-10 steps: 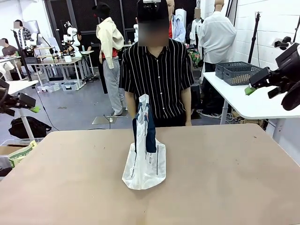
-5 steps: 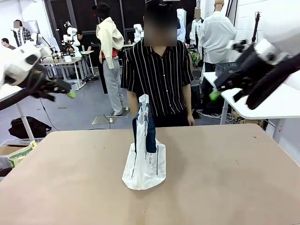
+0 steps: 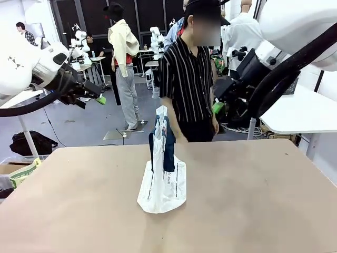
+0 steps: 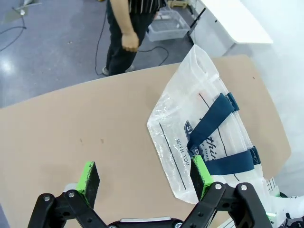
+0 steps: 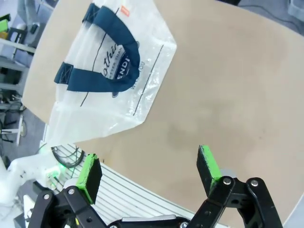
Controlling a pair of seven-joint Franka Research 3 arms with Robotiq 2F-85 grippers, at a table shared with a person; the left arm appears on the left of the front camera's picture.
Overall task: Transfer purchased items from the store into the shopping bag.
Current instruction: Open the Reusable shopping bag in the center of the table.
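Note:
The shopping bag [image 3: 162, 182], translucent white with navy strap handles and dark lettering, stands half-collapsed at the middle of the brown table [image 3: 253, 200]. My left gripper [image 3: 99, 98] hangs high over the table's far left, open and holding nothing. Equally high at the far right is my right gripper [image 3: 218, 107], also open and holding nothing. In the left wrist view the bag [image 4: 209, 128] lies beyond my open left gripper [image 4: 145, 175]. Looking down from the right wrist, the bag [image 5: 109, 71] sits well past the open right gripper [image 5: 148, 170]. The store and the purchased items are out of view.
A person in a striped shirt [image 3: 189, 79] stands at the table's far edge, one hand [image 4: 128, 42] hanging by the side. A white side table [image 3: 300, 118] stands to the right. A pale crate [image 4: 166, 26] sits on the floor beyond the table.
Both arms have swung in from the picture's sides toward the middle, staying high and open. The person has turned and shifted to the right. The bag has not moved.

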